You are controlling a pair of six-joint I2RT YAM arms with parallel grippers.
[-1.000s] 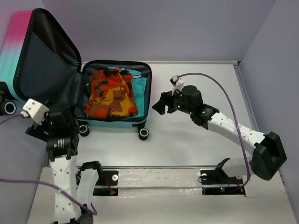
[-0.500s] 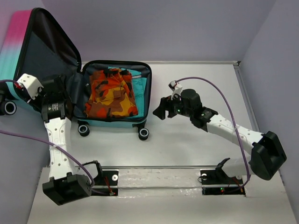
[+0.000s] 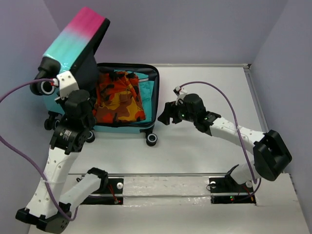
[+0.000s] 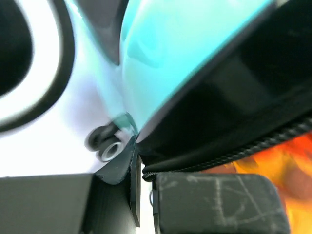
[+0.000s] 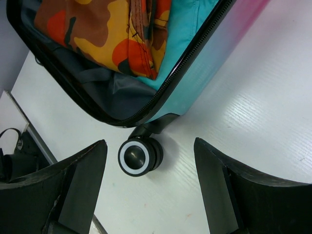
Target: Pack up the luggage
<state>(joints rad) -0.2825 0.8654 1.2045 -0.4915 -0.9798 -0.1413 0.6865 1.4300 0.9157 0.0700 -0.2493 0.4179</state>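
**Left arm pinches the lid, right arm waits near a wheel**

The luggage (image 3: 122,128) lies open at the back left of the white table (image 3: 204,151), its base flat and full of an orange camouflage garment (image 3: 119,97) with a teal cloth (image 3: 146,90) beside it. The pink-to-teal lid (image 3: 73,41) stands tilted up over the base's left side. The left gripper (image 4: 144,181) is at the lid's black zipper rim, jaws drawn narrow with the rim nipped between them. The right gripper (image 5: 148,146) hangs just off the case's front right corner, jaws wide and holding nothing, with a black wheel (image 5: 140,157) below, off to its front left
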